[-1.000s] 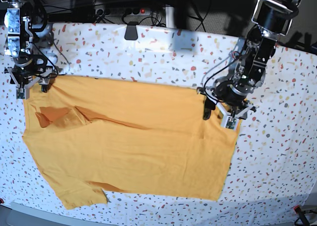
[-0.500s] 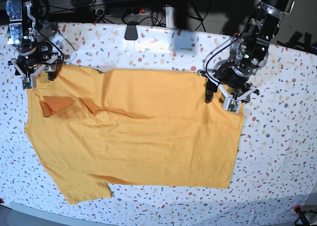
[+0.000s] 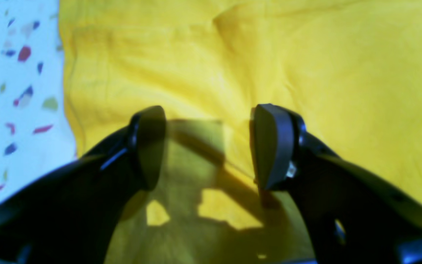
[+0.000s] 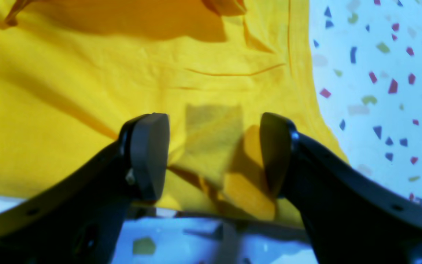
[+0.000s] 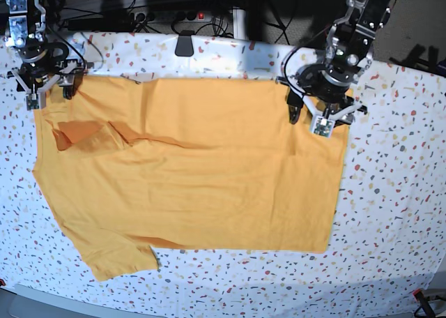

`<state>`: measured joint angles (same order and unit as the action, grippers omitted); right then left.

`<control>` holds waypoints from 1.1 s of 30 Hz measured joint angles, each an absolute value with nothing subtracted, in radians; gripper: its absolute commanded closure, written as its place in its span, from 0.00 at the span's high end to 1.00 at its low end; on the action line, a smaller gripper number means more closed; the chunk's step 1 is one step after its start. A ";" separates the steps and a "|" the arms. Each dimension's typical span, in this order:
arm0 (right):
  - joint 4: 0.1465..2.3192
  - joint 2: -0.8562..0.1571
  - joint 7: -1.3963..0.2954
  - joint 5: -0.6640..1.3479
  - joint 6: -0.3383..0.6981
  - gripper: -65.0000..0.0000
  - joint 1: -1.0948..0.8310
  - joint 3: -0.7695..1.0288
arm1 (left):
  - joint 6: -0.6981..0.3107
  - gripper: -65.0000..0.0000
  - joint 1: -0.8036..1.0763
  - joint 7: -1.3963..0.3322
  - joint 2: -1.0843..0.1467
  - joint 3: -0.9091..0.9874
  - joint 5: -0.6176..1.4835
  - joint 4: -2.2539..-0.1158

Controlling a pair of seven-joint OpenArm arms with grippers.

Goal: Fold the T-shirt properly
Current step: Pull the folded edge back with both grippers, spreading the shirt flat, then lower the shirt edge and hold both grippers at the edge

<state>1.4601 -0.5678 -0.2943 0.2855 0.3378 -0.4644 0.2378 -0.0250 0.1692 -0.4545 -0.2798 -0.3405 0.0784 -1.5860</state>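
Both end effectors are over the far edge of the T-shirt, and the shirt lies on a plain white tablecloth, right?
Not quite. Both end effectors, left and right, do sit over the far edge of the T-shirt, but the tablecloth isn't plain: the base view shows white cloth speckled with coloured flecks.

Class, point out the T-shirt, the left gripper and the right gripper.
T-shirt (image 5: 209, 185): base view, middle of the cloth.
Left gripper (image 5: 309, 121): base view, between its fingertips.
Right gripper (image 4: 214, 154): right wrist view, between its fingertips.
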 measured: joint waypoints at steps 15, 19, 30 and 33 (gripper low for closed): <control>1.545 -0.573 -0.297 0.239 0.338 0.60 -0.615 0.287 | 0.020 0.57 0.231 -0.503 -0.280 -0.342 -0.007 -1.661; 1.544 -0.572 -0.318 0.239 0.347 0.60 -0.629 0.332 | 0.020 0.57 0.259 -0.497 -0.279 -0.342 -0.007 -1.667; 1.544 -0.581 -0.335 0.239 0.353 0.60 -0.630 0.347 | 0.027 0.57 0.303 -0.472 -0.280 -0.341 -0.007 -1.677; 1.544 -0.594 -0.342 0.241 0.353 0.60 -0.631 0.347 | 0.053 0.57 0.331 -0.447 -0.279 -0.340 -0.007 -1.680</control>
